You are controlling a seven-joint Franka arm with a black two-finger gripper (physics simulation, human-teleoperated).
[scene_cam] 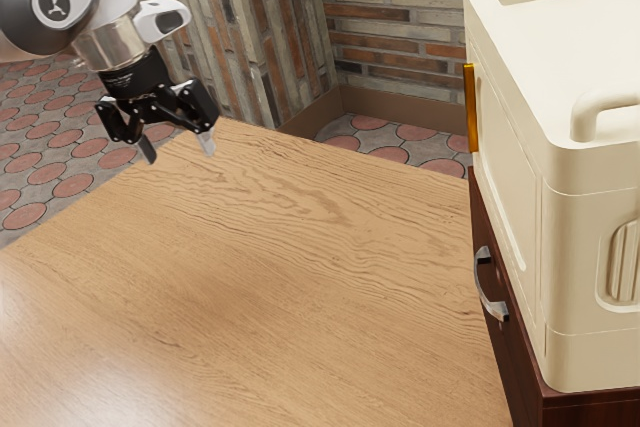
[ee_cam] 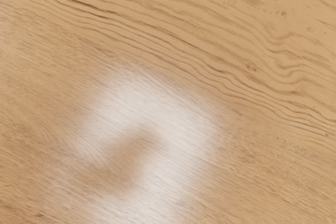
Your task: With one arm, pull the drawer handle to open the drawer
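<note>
My gripper (scene_cam: 180, 152) hangs above the table's far edge at the upper left of the exterior view, its two fingers spread apart with nothing between them. Across the table, at the exterior view's right, stands a dark reddish-brown drawer cabinet (scene_cam: 509, 355). A curved silver handle (scene_cam: 488, 289) is fixed to its front, well away from the gripper. The drawer front looks flush with the cabinet. Below my hand, the wrist view has bare wood grain with a pale glare patch.
A large cream case (scene_cam: 508, 177) with raised handles rests on top of the cabinet. An orange-yellow strip (scene_cam: 471, 107) stands at its side. The wooden table (scene_cam: 270, 277) stretches between gripper and cabinet. Behind are a brick-patterned wall and tiled floor.
</note>
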